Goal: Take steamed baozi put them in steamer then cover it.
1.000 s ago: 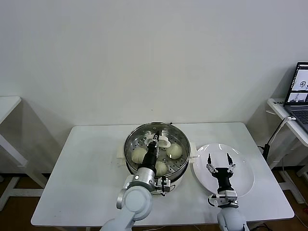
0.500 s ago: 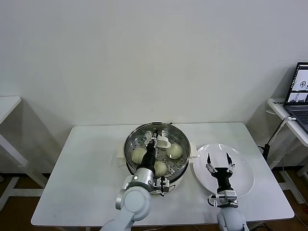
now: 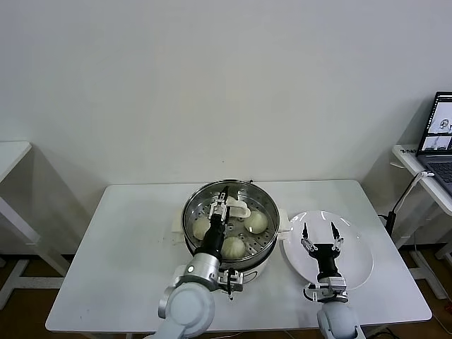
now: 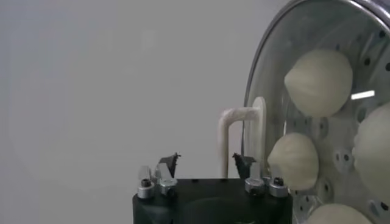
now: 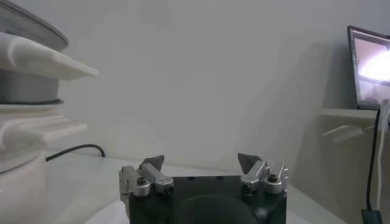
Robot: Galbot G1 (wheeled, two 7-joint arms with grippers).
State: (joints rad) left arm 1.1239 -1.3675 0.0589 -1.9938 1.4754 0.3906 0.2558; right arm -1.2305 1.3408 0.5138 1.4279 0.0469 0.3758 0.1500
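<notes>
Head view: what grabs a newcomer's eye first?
The shiny steamer at the table's middle, glass cover on it and baozi visible through it. The left gripper hangs over the cover's cream handle, jaws spread, gripping nothing. To the steamer's right, the right gripper waits open over a bare white plate.

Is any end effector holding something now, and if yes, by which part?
Nothing is held. The left end effector stands open around the cover's handle; the right end effector is open, empty.
</notes>
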